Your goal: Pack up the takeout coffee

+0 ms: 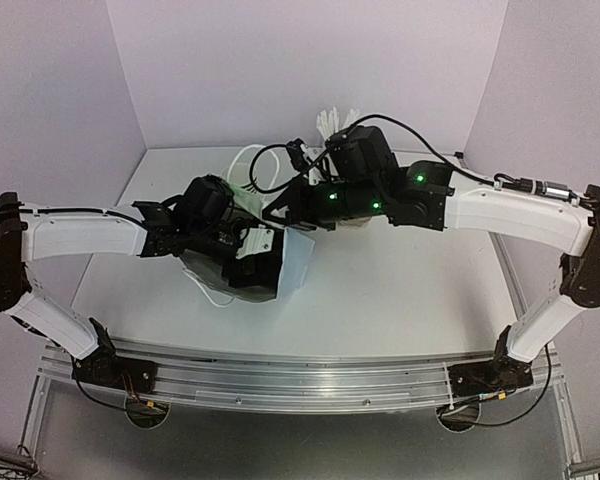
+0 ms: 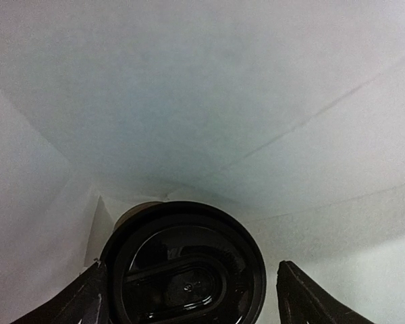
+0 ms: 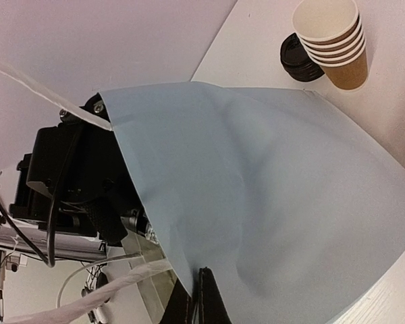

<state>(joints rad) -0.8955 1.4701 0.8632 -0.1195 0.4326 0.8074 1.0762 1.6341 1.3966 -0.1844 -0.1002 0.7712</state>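
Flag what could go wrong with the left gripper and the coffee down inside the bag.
The right gripper pinches the edge of the bag; if that grip slips, the paper could sag shut over the opening. The takeout coffee is close between the fingers of the left gripper, so pulling out could catch its lid and tip it.

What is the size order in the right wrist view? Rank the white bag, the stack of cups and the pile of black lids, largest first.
1. white bag, by far, though it is also nearest the camera.
2. stack of cups.
3. pile of black lids, partly hidden behind the cups.
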